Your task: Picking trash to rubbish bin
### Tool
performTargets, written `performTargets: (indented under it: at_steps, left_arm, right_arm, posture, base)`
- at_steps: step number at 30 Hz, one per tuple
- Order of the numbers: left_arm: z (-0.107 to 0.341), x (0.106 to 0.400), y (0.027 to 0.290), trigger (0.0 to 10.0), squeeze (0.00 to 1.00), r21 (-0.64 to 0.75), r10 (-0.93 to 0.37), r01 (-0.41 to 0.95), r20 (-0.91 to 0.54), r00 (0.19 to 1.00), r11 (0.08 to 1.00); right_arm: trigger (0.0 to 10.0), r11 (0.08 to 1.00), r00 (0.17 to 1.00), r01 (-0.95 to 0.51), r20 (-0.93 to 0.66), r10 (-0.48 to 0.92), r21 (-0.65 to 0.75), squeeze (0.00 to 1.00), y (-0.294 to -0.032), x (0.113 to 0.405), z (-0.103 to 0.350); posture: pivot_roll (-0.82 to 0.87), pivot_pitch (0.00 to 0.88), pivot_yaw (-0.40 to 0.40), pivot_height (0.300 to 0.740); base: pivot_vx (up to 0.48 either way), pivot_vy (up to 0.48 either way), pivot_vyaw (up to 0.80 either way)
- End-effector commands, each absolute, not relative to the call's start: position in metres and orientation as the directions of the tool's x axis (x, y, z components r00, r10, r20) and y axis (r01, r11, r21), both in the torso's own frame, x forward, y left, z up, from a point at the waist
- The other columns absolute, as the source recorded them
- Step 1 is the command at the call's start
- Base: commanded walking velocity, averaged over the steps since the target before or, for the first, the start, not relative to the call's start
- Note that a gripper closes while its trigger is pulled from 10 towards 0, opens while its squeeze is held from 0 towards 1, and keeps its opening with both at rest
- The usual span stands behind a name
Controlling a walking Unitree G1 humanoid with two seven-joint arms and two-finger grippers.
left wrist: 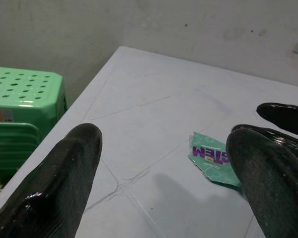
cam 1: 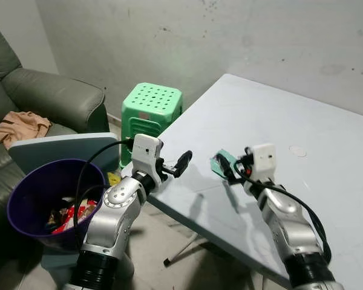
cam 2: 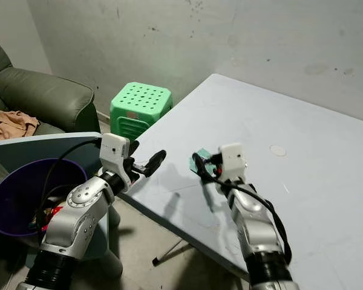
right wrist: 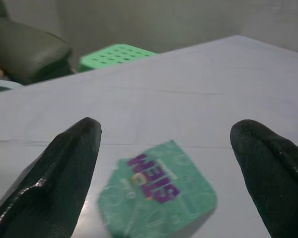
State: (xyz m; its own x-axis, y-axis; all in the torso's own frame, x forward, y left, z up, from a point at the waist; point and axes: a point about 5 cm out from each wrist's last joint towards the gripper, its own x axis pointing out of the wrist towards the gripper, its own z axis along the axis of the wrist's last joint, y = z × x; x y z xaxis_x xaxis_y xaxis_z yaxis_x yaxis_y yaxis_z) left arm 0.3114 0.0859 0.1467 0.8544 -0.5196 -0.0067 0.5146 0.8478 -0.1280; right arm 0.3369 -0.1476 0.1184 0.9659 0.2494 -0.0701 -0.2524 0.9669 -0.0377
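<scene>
A small green wrapper [cam 1: 219,161] with purple letters lies flat on the pale blue table [cam 1: 278,115], near its left edge. My right gripper [cam 1: 231,168] is open and sits low over the table just behind the wrapper; in the right wrist view the wrapper [right wrist: 156,201] lies between its spread fingers [right wrist: 64,168], untouched. Open and holding nothing, my left gripper [cam 2: 146,156] hovers at the table's left edge, pointing toward the wrapper [left wrist: 213,157]. A purple rubbish bin [cam 1: 36,187] stands on a pale blue chair under my left arm, with red and white trash inside.
A green plastic stool [cam 1: 152,103] stands beside the table's far left corner. A dark green sofa [cam 1: 54,93] with a tan cloth [cam 1: 21,125] is at the left. The chair's pale blue back rises behind the bin. Grey wall behind.
</scene>
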Motion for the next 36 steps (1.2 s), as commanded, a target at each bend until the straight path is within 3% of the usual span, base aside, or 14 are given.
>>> performTargets:
  at_steps: [1,11,23,29,30,31,36]
  left_arm:
    - [0.149,0.309,0.085,10.0,0.0,-0.133,-0.519,0.514,-0.004,0.855,0.847]
    - [0.15,0.307,0.088,10.0,0.0,-0.146,-0.501,0.495,-0.004,0.865,0.856]
    - [0.153,0.307,0.089,10.0,0.0,-0.158,-0.497,0.491,0.0,0.868,0.857]
    - [0.155,0.308,0.088,10.0,0.0,-0.161,-0.498,0.492,0.006,0.867,0.856]
    - [0.156,0.309,0.089,10.0,0.0,-0.161,-0.496,0.491,0.01,0.868,0.856]
    - [0.156,0.309,0.089,10.0,0.0,-0.162,-0.496,0.491,0.01,0.868,0.856]
    - [0.157,0.311,0.089,10.0,0.0,-0.165,-0.493,0.488,0.013,0.87,0.857]
  right_arm:
    - [10.0,0.973,0.972,-0.221,-0.096,0.214,-0.065,0.0,-0.15,0.34,0.116]
    - [10.0,0.979,0.975,-0.17,-0.162,0.151,-0.115,0.0,-0.156,0.343,0.107]
    - [10.0,0.941,0.947,-0.228,-0.284,0.154,-0.249,0.0,-0.178,0.316,0.084]
    - [10.0,0.906,0.9,-0.381,-0.3,0.318,-0.184,0.0,-0.175,0.303,0.085]
    - [10.0,0.852,0.861,-0.493,-0.241,0.449,-0.174,0.0,-0.17,0.293,0.092]
    - [10.0,0.834,0.839,-0.531,-0.234,0.492,-0.151,0.0,-0.169,0.289,0.094]
    - [10.0,0.774,0.789,-0.607,-0.261,0.557,-0.183,0.0,-0.171,0.277,0.096]
  posture:
    - [0.01,0.094,-0.084,0.74]
    - [0.02,0.104,-0.09,0.74]
    - [0.0,0.108,-0.087,0.74]
    - [0.0,0.107,-0.084,0.74]
    - [0.0,0.108,-0.083,0.74]
    - [0.0,0.107,-0.083,0.74]
    - [-0.01,0.107,-0.083,0.74]
  base:
    - [0.0,0.0,0.0]
    - [0.0,0.0,0.0]
    - [0.0,0.0,0.0]
    - [0.0,0.0,0.0]
    - [0.0,0.0,0.0]
    - [0.0,0.0,0.0]
    - [0.0,0.0,0.0]
